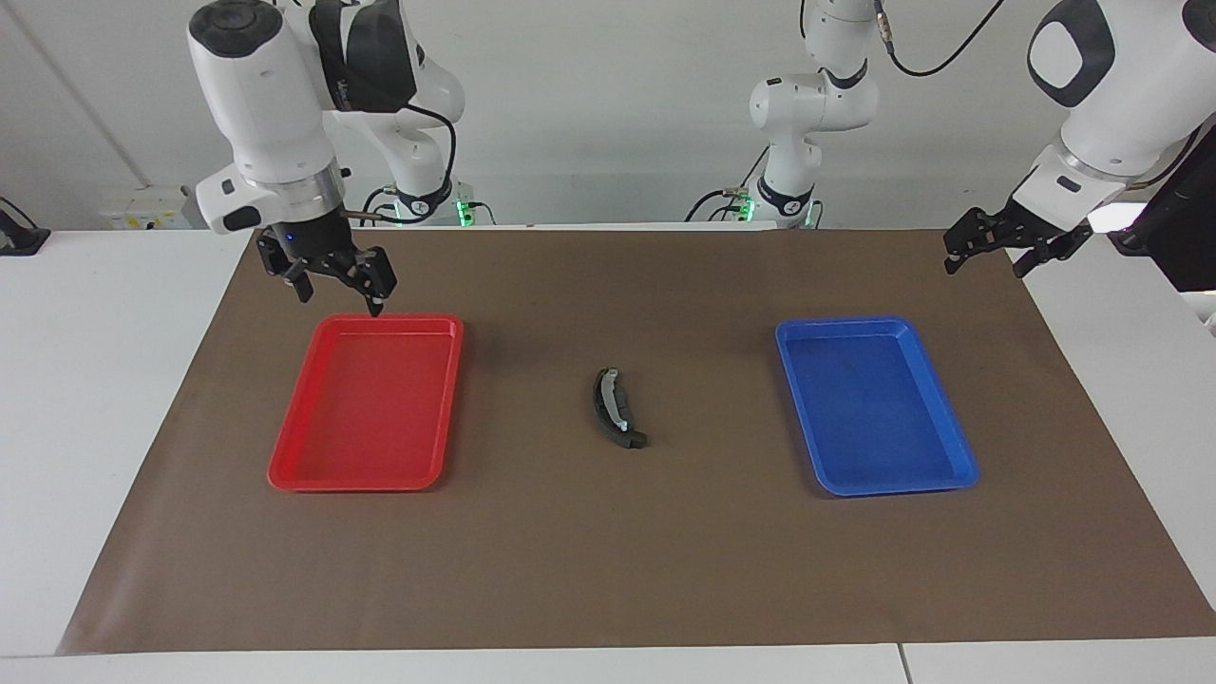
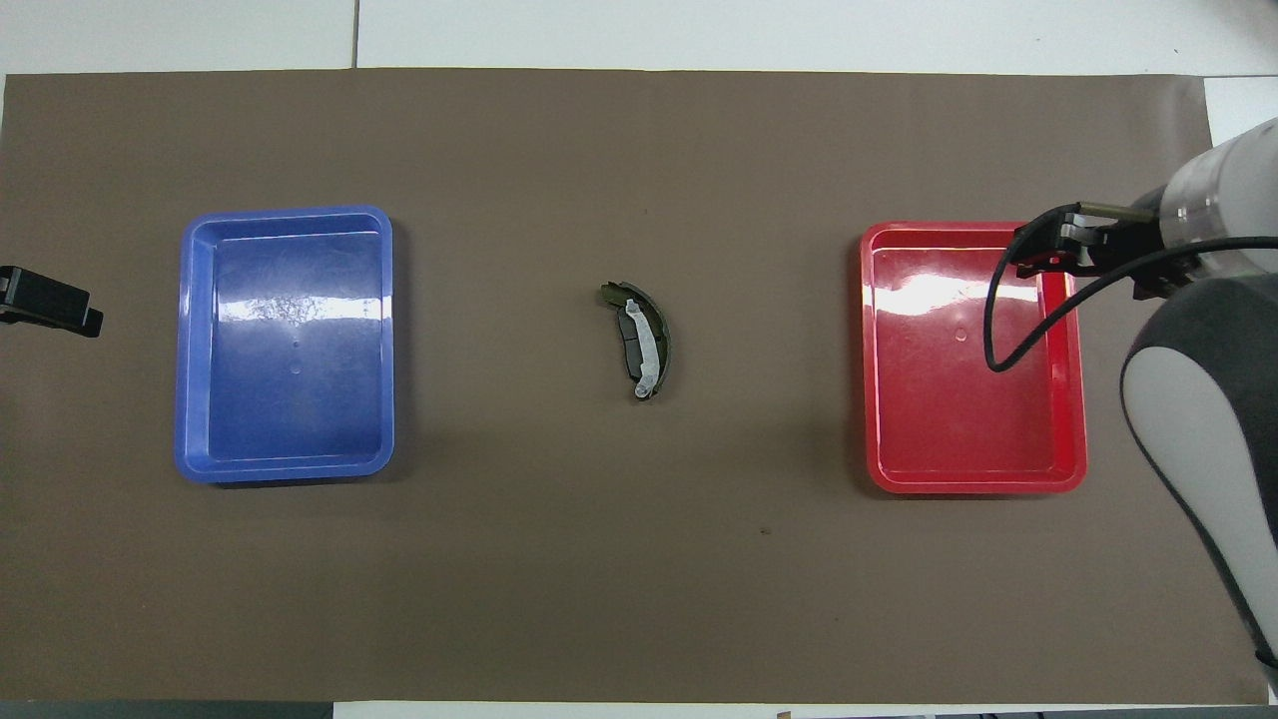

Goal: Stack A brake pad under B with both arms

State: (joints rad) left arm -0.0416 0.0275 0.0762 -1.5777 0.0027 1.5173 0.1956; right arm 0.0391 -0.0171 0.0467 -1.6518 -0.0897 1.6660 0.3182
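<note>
Two brake pads lie together in the middle of the mat, between the trays. B (image 1: 608,404) (image 2: 661,345) is the long black crescent with a silvery-white strip. A brake pad (image 2: 629,345), shorter and dark grey, sits in its inner curve, overlapping it; which lies on top I cannot tell. My right gripper (image 1: 340,290) (image 2: 1048,250) hangs open and holds nothing, over the red tray's outer side edge. My left gripper (image 1: 984,261) (image 2: 50,305) waits open over the mat's edge at the left arm's end, well away from the pads.
An empty red tray (image 1: 285,470) (image 2: 874,479) lies toward the right arm's end of the brown mat (image 1: 608,570). An empty blue tray (image 1: 959,475) (image 2: 190,464) lies toward the left arm's end. A black cable loops from the right wrist over the red tray.
</note>
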